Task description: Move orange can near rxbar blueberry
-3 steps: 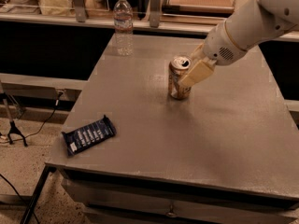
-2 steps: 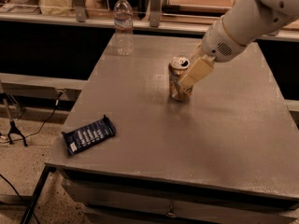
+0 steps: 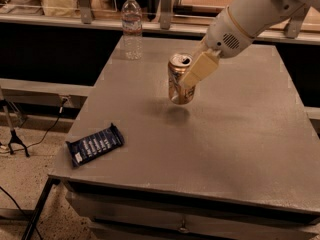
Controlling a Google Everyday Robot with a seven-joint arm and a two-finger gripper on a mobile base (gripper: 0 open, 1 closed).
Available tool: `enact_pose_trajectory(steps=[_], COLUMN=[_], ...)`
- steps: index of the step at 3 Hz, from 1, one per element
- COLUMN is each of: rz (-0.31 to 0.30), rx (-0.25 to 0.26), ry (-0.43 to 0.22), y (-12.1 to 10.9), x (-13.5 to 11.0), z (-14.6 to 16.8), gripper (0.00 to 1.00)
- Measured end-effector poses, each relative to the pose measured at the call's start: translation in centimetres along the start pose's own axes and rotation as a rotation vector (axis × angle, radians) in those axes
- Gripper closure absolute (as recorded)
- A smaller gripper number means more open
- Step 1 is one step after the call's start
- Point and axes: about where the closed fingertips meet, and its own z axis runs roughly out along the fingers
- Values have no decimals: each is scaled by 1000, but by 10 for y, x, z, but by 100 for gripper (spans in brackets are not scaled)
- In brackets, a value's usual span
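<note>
The fingers (image 3: 201,68) pinch the orange can (image 3: 176,81); one pale finger lies diagonally across its side. The gripper (image 3: 186,83) hangs above the middle of the desk (image 3: 240,134). The can is upright and appears raised just off the surface, with its shadow beneath. The rxbar blueberry (image 3: 95,144) lies flat near the desk's front corner, well apart from the can. A water bottle (image 3: 132,26) stands at the far edge.

no text legible anywhere, white lettering on the rxbar blueberry (image 3: 95,144) wrapper too small to read, orange can (image 3: 175,86) markings unreadable, gripper (image 3: 184,80) clasping the can above the bench (image 3: 240,134)
</note>
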Motion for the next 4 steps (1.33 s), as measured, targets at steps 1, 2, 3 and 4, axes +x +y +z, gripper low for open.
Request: enact_pose_trajectory(steps=[1,2,3,4], rz=[2,-40,-90,-137], rx=[-84,-144,-200,-246], ry=[-92,-132,-146,-157], y=[19,39,55,69], x=[-8,-15,-27,-43], z=[20,45,64,74], gripper=[100,100,100,100])
